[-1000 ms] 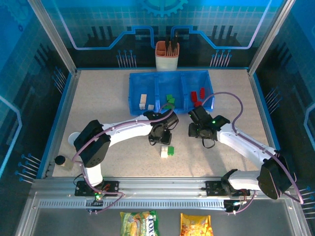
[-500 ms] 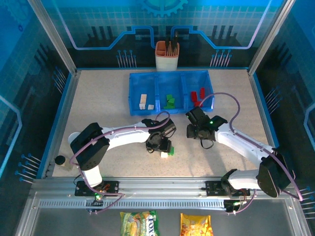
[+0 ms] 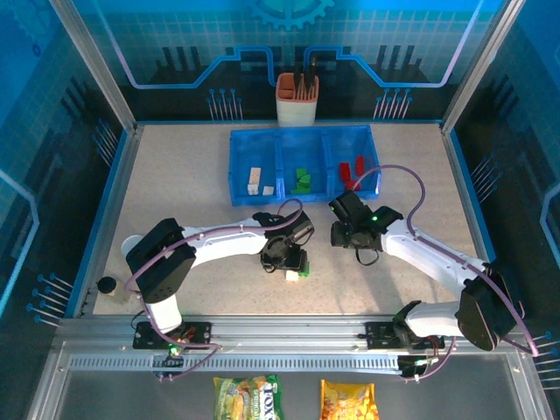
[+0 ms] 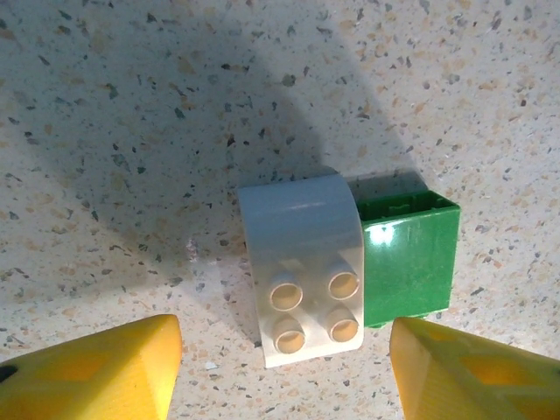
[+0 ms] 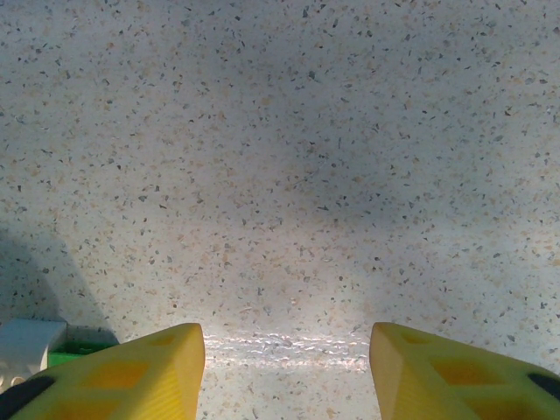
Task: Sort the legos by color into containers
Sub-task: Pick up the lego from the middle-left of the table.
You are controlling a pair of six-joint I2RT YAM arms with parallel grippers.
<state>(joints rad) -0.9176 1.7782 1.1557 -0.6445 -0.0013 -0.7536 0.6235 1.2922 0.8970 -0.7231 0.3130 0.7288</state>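
A white lego (image 4: 302,262) lies on the table with a green lego (image 4: 409,258) touching its right side. My left gripper (image 4: 284,359) hovers just above them, open, with its yellow fingers either side of the white one and holding nothing. In the top view the pair of legos (image 3: 297,273) sits just below the left gripper (image 3: 284,257). My right gripper (image 3: 343,234) is open and empty over bare table (image 5: 287,359). The blue containers (image 3: 245,153) hold cream legos (image 3: 256,181) on the left, green legos (image 3: 302,180) in the middle and red legos (image 3: 353,170) on the right.
An orange-and-white cup (image 3: 297,101) stands behind the tray. Two snack packets (image 3: 249,395) lie below the near rail. A small dark-capped object (image 3: 107,285) sits at the left edge. Blue walls close in the table on three sides.
My left gripper has moved from near the tray toward the near edge, down over the white and green legos, and its jaws have spread wider. The right gripper has barely shifted.
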